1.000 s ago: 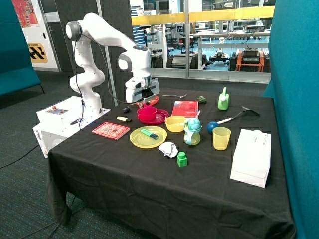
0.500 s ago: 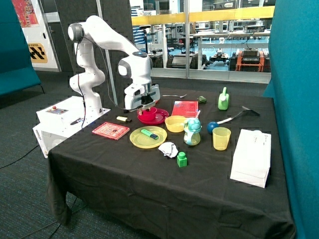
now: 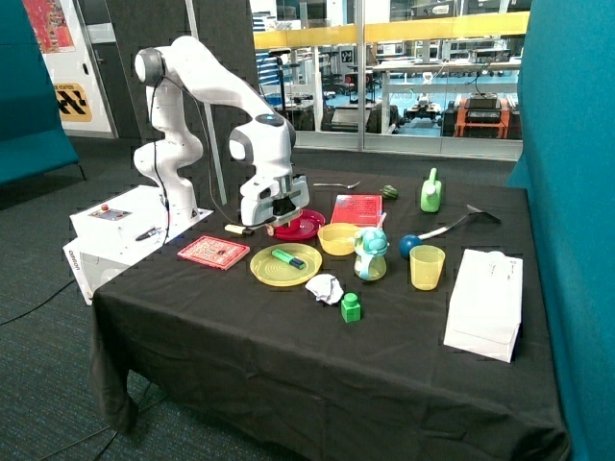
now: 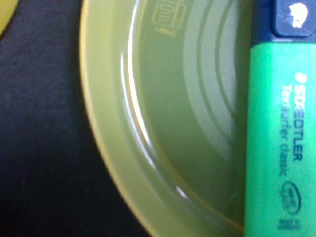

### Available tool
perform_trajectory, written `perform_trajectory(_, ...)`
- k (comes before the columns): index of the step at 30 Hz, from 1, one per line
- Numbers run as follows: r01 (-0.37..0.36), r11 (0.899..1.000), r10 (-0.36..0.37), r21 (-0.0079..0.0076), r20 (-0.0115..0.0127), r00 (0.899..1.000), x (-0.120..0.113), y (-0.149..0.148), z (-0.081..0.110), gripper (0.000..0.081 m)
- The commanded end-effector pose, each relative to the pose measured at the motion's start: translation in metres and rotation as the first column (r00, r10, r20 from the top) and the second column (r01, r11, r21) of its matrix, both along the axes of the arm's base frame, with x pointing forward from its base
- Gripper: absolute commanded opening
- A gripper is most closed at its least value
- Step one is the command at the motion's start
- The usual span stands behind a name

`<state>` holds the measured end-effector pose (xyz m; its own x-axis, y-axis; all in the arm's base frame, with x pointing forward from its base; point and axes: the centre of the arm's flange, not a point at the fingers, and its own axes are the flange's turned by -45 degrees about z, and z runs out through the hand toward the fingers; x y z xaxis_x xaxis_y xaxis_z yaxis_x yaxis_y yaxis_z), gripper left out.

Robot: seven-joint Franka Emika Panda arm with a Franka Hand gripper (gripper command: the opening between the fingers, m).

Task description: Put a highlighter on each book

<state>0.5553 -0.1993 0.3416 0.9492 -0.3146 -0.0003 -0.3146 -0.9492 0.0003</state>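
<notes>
Wrist view: a green highlighter (image 4: 279, 143) fills the frame's edge, lying in a yellow plate (image 4: 163, 123) directly below the claw (image 3: 279, 209), its long axis running along the picture's height. I cannot tell how the claw's fingers stand. Since a second ago the arm has swung from over the red plate (image 3: 300, 227) toward the yellow one. Both books (image 3: 213, 252) (image 3: 356, 208) sit bare on the tabletop (image 3: 240, 327).
</notes>
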Motion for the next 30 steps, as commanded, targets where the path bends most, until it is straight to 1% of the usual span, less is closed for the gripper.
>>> perform_trajectory(1, 0.005, 1.0, -0.005, 0.0002, 0.0004, 1.0, 0.004, -0.012, -0.015, 0.0389)
perform_trajectory(4, 0.009, 1.0, -0.009, 0.0002, 0.0004, 1.0, 0.003, -0.022, -0.019, 0.0385)
perform_trajectory(10, 0.014, 1.0, -0.014, 0.0002, 0.0004, 1.0, -0.001, -0.03, -0.022, 0.0372)
perform_trajectory(18, 0.029, 1.0, -0.029, 0.0002, 0.0004, 1.0, -0.007, -0.039, -0.031, 0.0388)
perform_trajectory(30, 0.025, 1.0, -0.025, 0.0002, 0.0004, 1.0, 0.002, -0.041, -0.039, 0.0399)
